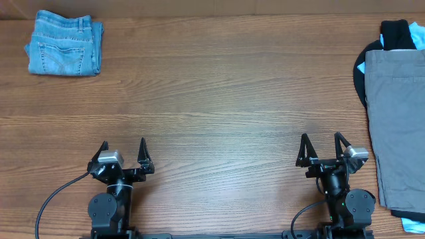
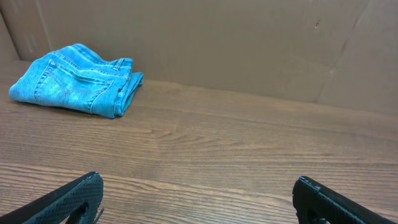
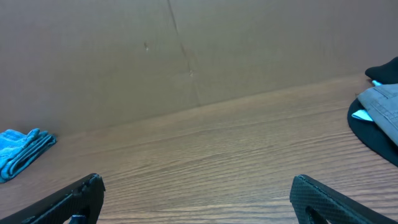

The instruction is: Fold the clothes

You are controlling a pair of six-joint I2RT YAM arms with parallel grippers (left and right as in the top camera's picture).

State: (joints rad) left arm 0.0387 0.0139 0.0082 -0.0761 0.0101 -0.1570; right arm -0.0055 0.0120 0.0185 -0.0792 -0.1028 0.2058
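Observation:
A folded pair of blue jeans lies at the far left corner of the table; it also shows in the left wrist view and small in the right wrist view. A pile of clothes lies along the right edge, with a grey garment on top of black and light blue pieces; its edge shows in the right wrist view. My left gripper is open and empty near the front edge. My right gripper is open and empty, just left of the pile.
The wooden table lies between the jeans and the pile. A brown cardboard wall stands behind the table. A black cable trails from the left gripper.

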